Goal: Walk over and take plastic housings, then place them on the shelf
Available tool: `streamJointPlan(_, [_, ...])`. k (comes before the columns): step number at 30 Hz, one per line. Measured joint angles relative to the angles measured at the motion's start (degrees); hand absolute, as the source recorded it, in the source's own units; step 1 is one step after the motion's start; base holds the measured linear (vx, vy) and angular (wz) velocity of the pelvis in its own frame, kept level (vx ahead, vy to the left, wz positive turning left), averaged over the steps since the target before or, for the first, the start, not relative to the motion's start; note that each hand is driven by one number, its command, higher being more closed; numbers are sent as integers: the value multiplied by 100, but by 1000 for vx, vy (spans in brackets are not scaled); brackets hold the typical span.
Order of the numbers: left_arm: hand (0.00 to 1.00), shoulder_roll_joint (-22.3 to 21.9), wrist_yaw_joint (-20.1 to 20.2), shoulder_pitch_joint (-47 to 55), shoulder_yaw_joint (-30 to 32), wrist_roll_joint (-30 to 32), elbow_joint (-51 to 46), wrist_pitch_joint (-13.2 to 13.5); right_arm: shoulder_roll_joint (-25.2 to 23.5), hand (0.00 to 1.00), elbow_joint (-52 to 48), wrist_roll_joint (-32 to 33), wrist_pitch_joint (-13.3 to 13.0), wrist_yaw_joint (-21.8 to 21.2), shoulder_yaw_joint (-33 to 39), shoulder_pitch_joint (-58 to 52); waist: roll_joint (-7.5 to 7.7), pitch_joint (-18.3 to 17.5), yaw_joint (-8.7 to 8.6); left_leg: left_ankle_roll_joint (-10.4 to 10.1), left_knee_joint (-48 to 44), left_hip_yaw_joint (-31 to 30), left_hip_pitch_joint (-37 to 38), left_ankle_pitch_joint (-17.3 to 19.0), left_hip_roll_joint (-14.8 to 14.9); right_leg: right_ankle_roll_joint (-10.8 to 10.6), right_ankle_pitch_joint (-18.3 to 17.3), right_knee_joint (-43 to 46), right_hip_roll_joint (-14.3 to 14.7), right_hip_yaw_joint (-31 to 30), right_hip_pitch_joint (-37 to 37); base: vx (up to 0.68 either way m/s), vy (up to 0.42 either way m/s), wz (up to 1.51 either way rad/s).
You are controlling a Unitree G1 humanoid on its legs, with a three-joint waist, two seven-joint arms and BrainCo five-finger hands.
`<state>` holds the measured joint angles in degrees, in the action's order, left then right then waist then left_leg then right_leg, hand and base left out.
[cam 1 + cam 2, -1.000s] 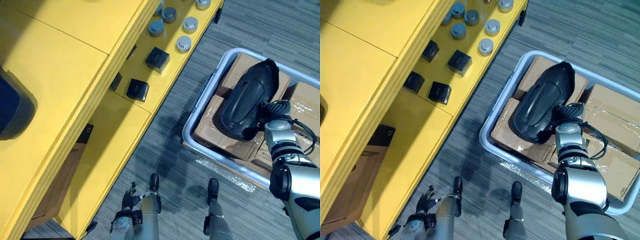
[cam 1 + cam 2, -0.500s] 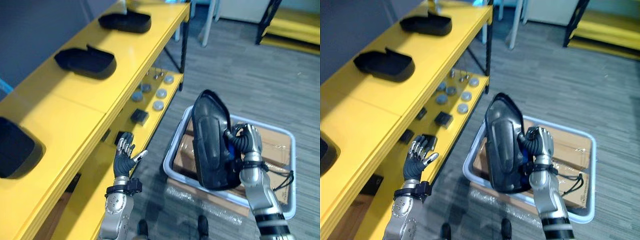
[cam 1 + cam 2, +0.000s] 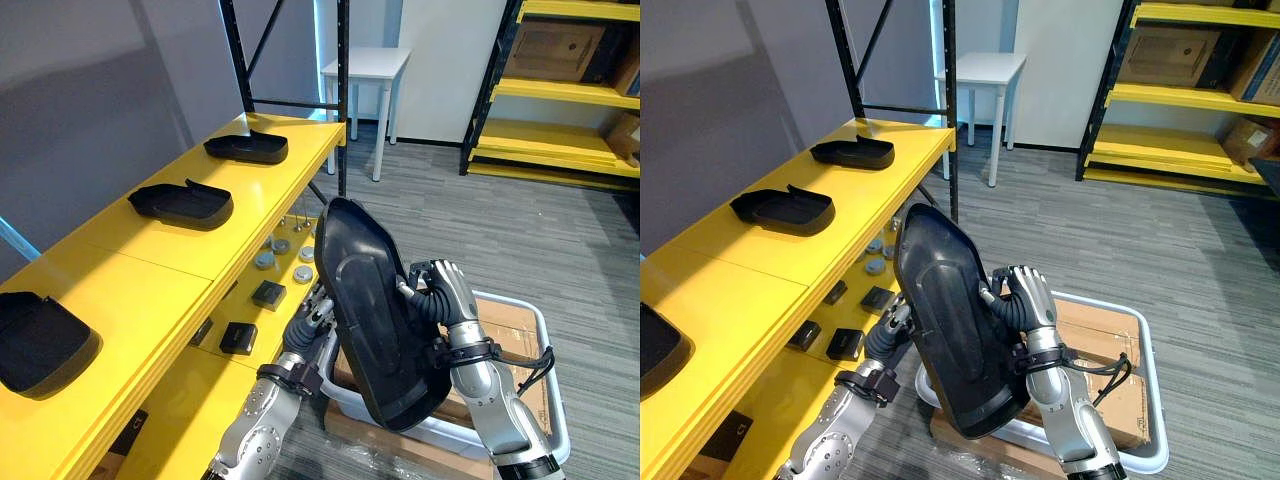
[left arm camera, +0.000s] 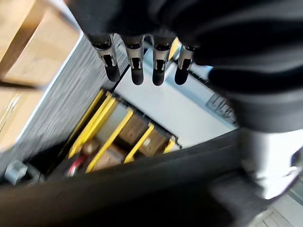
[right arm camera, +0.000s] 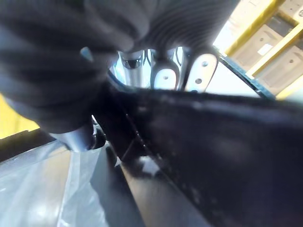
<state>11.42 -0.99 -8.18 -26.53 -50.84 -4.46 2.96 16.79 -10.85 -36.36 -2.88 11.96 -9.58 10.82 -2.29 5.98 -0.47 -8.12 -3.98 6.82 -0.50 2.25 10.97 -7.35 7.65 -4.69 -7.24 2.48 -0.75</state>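
Left eye view: a room with grey striped carpet floor [image 3: 570, 230]; a yellow shelf [image 3: 150, 275] runs along the robot's left; three shelved housings [image 3: 182, 203] lie well apart on its top level; small grey discs [image 3: 268, 259] and black blocks [image 3: 268, 294] sit on the level below. A white bin [image 3: 546, 335] holding cardboard boxes [image 3: 512, 322] stands on the floor on the right. The held housing [image 3: 375, 320], black and large, is raised on edge above the bin, tilted, between both arms. The right robot hand [image 3: 447, 300] is on its right side; the left robot hand [image 3: 313, 318] is at its left edge.

Right eye view: same layout; the right robot hand [image 3: 1026, 298] has its fingers curled against the held housing [image 3: 950, 345]; the left robot hand [image 3: 896, 322] is partly hidden behind it.

Left wrist view: the fingers [image 4: 136, 71] extend straight, spread in a row, holding nothing; contact with the housing cannot be confirmed.

Right wrist view: the fingers [image 5: 163, 78] hook over the rim of the held housing [image 5: 213, 146], clamped on it.
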Motion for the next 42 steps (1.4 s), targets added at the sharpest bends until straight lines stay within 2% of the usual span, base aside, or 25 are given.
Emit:
streamJointPlan(5, [0, 52, 94, -3, -392, -201, -42, 71, -161, 100, 42, 1, 69, 158, -205, -1, 3, -205, -2, -7, 73, -59, 37, -56, -8, 13, -10, -2, -6, 67, 43, -3, -9, 7])
streamJointPlan(6, [100, 78, 92, -3, -431, -200, -93, 81, -150, 100, 45, 1, 75, 185, -249, -4, 4, -221, -11, -9, 122, -82, 35, -97, -13, 23, -18, -2, -10, 133, 53, -24, -15, 14])
streamJointPlan(13, [100, 271, -52, -22, -422, -177, -142, 189, 56, 100, 148, -167, 118, 269, -530, -31, 13, -414, 0, -26, 271, -203, 33, -227, -18, 43, -30, -5, -7, 265, 64, -11, -13, 10])
streamJointPlan(21, [100, 266, -81, -21, -428, -70, -143, 225, 156, 100, 148, -244, 120, 271, -582, -35, 59, -554, 1, -25, 326, -213, 46, -267, -20, 45, -31, -5, -7, 278, 62, 0, -1, 1])
streamJointPlan(22, [0, 260, -80, -21, -425, -65, -143, 243, 161, 100, 148, -244, 119, 270, -615, -37, 60, -567, -1, -23, 337, -212, 51, -271, -21, 45, -31, -5, -7, 278, 62, 0, 0, 0])
streamJointPlan(26, [0, 109, -68, -31, -461, 50, -143, 181, 153, 100, 143, -245, 4, 179, -1284, -45, 69, -616, -16, -20, 374, -208, 75, -279, -21, 46, -31, -6, -5, 273, 64, 0, 0, 0])
streamJointPlan(29, [0, -34, 38, -31, -444, 51, -141, 180, 16, 100, 143, -247, -79, 103, -1377, -142, 90, -628, 39, -14, 387, -212, 78, -287, -29, 46, -31, -6, -11, 280, 68, 0, 0, 0])
streamJointPlan(34, [0, 9, 115, 74, -328, 250, -55, 71, 93, 100, 143, -500, -224, 45, -761, -146, 95, -627, 47, -8, 496, -210, 145, -340, -46, 42, -34, -5, -21, 276, 76, 0, 0, 0])
streamJointPlan(39, [0, -41, 167, 468, 190, 731, -54, 68, 179, 100, 143, -753, -180, 45, 235, -160, 107, -618, 3, -10, 620, -203, 190, -403, -51, 33, -42, -5, -20, 278, 62, 0, 0, 0])
streamJointPlan(42, [0, -90, 247, 583, 446, 857, -55, 71, 186, 100, 143, -924, -150, 48, 528, -165, 119, -609, -3, -10, 638, -202, 196, -403, -52, 24, -52, -5, -20, 278, 61, 0, 0, 0])
